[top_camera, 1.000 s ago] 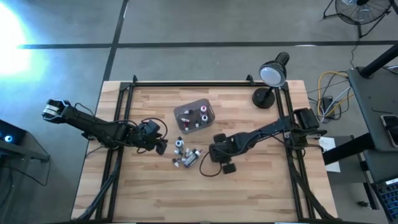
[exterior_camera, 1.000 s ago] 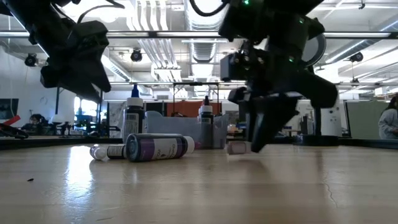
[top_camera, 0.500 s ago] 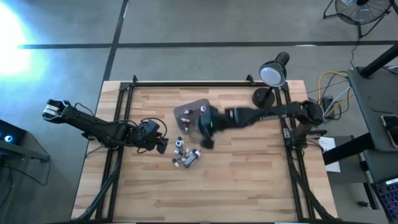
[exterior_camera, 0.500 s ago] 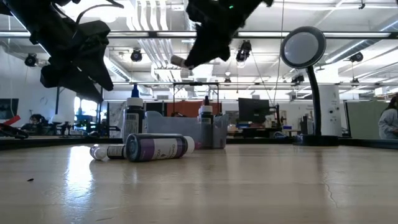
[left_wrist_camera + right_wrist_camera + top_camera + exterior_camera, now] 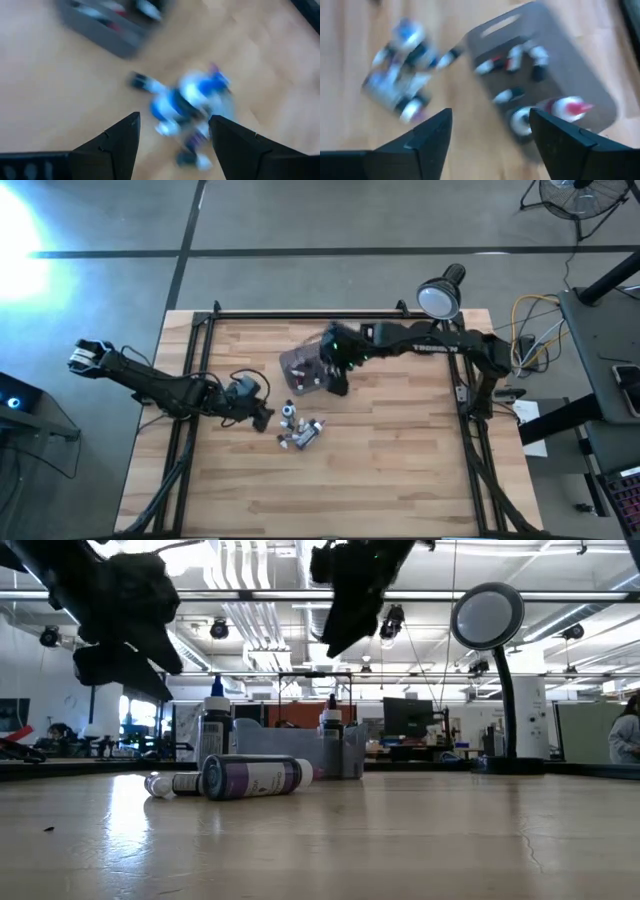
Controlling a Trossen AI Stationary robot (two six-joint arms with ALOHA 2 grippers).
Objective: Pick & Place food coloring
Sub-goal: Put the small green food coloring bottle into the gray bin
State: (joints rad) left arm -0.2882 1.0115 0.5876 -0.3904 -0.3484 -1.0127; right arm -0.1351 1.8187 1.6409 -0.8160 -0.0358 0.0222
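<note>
A: Food coloring bottles (image 5: 300,430), high view first: the loose cluster lies on the wood between your two arms, and a few more sit in the grey tub (image 5: 312,365) just behind it. A second ago your right gripper (image 5: 334,368) was down beside the pile; now it hangs over the tub.

B: Did it carry one across?

A: Half a second back the low view showed a small bottle in its tip. Now the low view has that gripper (image 5: 345,600) high above the tub (image 5: 300,755) with nothing visible between the fingers. I'd judge that bottle has been dropped in.

B: Confirm from the wrist?

A: Right wrist view: jaws spread wide, empty, tub (image 5: 540,85) with its bottles straight ahead, the pile (image 5: 405,75) off to one side. So one more placed, several left.

B: And my left arm?

A: High view: left gripper (image 5: 258,408) raised above the table, just beside the cluster. Left wrist view: jaws wide, nothing held, bottles (image 5: 190,105) dead ahead.

B: Anything in the way?

A: The desk lamp (image 5: 436,305) stands at the far right corner, near your right arm's reach. And both grippers work the same small patch, so mind a clash.
</note>
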